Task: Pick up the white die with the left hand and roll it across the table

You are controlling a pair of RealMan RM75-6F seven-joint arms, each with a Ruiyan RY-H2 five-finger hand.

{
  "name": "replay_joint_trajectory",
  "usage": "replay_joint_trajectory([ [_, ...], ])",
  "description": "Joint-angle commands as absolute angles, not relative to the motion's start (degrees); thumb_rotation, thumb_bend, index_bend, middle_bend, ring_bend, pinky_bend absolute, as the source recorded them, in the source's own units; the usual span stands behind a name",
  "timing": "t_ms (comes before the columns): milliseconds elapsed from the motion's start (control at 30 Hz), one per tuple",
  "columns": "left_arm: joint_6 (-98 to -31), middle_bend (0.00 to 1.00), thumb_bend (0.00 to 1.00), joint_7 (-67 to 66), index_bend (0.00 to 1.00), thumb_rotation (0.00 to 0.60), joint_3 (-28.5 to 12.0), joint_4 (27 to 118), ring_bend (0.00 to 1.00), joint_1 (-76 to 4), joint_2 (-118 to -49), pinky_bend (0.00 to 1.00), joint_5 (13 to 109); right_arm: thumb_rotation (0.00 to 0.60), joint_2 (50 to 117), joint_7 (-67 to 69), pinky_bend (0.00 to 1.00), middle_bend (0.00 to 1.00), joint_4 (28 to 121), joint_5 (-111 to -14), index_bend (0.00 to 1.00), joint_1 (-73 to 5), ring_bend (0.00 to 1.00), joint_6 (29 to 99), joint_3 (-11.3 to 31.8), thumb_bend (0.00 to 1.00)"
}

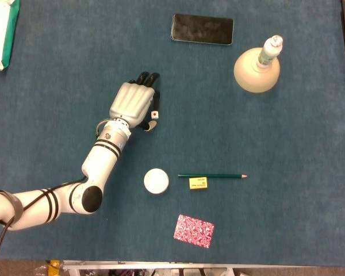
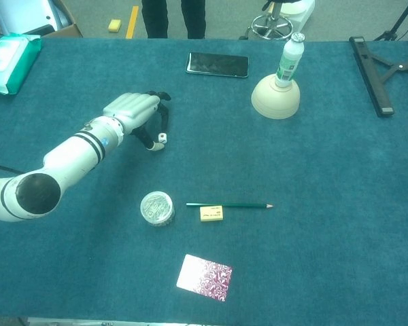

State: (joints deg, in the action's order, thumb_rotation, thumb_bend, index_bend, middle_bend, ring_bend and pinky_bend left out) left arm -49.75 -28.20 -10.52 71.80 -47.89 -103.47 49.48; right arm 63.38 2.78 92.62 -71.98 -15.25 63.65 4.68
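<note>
The white die (image 1: pixel 154 115) (image 2: pixel 162 138), a red dot on its top face, lies on the blue table cloth (image 1: pixel 264 149) left of the middle. My left hand (image 1: pixel 134 102) (image 2: pixel 131 109) reaches over it from the left with its back up. A dark fingertip (image 1: pixel 157 103) comes down on the die's far side and the thumb tip (image 1: pixel 150 126) closes from the near side, so the die is pinched between them while it still rests on the cloth. My right hand shows in neither view.
A black phone (image 1: pixel 202 29) lies at the back. To its right a small bottle (image 1: pixel 271 49) stands on a cream dome base (image 1: pixel 256 72). Nearer are a round white tin (image 1: pixel 156 181), a green pencil (image 1: pixel 211 176), a yellow eraser (image 1: pixel 198 183) and a patterned card (image 1: pixel 194 230). Wipes (image 1: pixel 0 34) sit far left.
</note>
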Motion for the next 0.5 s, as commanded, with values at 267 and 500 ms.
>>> replay_joint_trajectory([
  [267,-49.8,0.09,0.2,-27.6,0.54,0.6,-10.5,71.5,0.05,-48.0,-103.7,0.27,49.7,0.6,63.4,2.9,0.57,0.34,92.5,-71.8,0.29,-15.1,0.37,63.6,4.6,0.0],
  [500,-49.5,0.09,0.2,-28.0,0.54,0.6,-10.8,71.1,0.05,-48.5,-104.2,0.27,49.1,0.6,63.2,3.0,0.57,0.34,92.5,-71.8,0.29,-15.0,0.37,63.7,4.7,0.0],
])
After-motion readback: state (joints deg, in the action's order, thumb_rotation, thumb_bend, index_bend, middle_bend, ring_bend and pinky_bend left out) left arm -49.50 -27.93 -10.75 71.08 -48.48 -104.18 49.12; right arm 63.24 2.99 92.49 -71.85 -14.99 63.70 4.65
